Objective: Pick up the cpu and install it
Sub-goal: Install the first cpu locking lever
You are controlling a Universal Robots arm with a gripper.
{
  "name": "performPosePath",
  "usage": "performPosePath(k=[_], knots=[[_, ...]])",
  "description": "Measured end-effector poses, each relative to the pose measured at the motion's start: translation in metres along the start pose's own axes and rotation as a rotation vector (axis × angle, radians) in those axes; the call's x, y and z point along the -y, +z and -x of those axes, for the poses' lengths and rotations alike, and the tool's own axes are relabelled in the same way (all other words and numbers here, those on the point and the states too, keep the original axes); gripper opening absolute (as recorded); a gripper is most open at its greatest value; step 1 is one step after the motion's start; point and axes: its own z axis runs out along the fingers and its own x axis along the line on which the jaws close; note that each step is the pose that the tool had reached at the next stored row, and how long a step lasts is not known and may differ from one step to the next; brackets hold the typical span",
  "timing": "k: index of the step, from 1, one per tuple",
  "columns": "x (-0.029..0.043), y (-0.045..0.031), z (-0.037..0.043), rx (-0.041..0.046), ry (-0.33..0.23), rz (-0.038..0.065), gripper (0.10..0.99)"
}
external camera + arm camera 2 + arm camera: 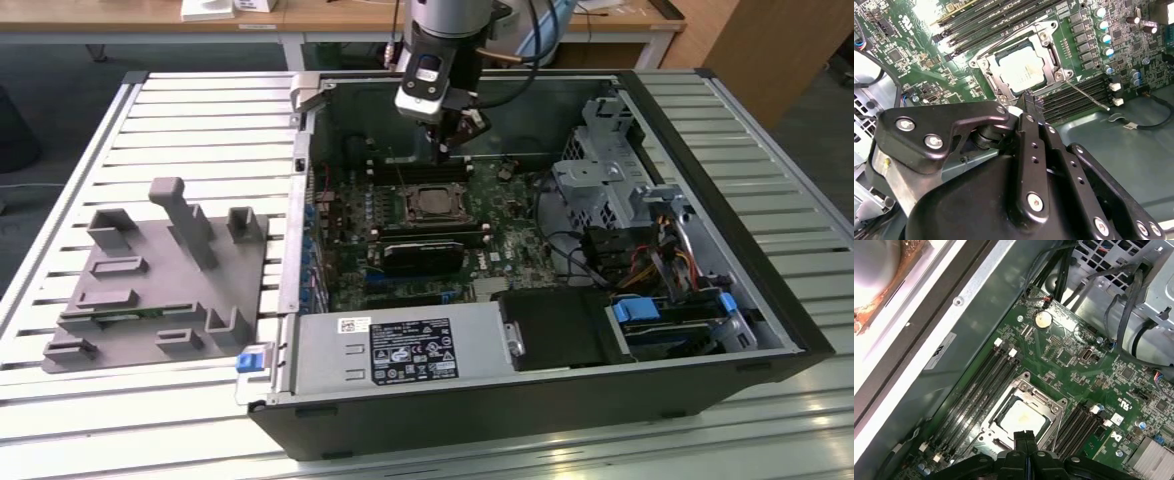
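Sitting in the motherboard's socket (1021,412), the cpu (1021,68) lies below the fingers (1029,107) and apart from them, framed by the socket's metal retention bracket (1051,50). It is a small flat square with a pale silvery top (glare washes it out in both wrist views) and it rests level among the memory slots (979,390). The fingers are pressed together with no gap between them, grasping nothing and touching nothing. In the exterior view the gripper (454,135) hangs inside the open computer case (694,300), above the board, while the grey plastic fixture (154,285) stands on the slatted counter (200,110) beside the case.
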Motion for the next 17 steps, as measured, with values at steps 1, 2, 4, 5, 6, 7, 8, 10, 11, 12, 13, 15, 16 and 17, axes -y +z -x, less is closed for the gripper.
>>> performPosePath(k=[1,2,4,5,6,7,8,10,11,12,13,15,16,17], knots=[[0.0,0.0,0.0,-0.0001,-0.005,0.0,0.106],[0.0,0.0,0.0,-0.0003,-0.013,0.0,0.106],[0.0,0.0,0.0001,-0.0007,-0.029,0.0,0.106],[0.0,0.0,0.0001,-0.001,-0.042,0.0,0.106],[0.0,0.0,0.0001,-0.0014,-0.057,0.0,0.106],[0.0,0.0001,0.0001,-0.0017,-0.073,0.0,0.106],[0.0,0.0001,0.0001,-0.0022,-0.091,0.0,0.106],[0.0001,0.0002,0.0001,-0.003,-0.128,0.0,0.106],[0.0001,0.0002,0.0001,-0.0034,-0.144,0.0,0.106],[0.0,0.0003,0.0001,-0.0037,-0.157,0.0,0.106],[0.0001,0.0003,0.0001,-0.004,-0.168,0.0,0.106],[0.0,0.0003,0.0001,-0.0043,-0.183,0.0,0.106],[0.0,0.0003,0.0001,-0.0045,-0.189,0.0,0.106],[0.0,0.0003,0.0001,-0.0046,-0.195,0.0,0.106]])
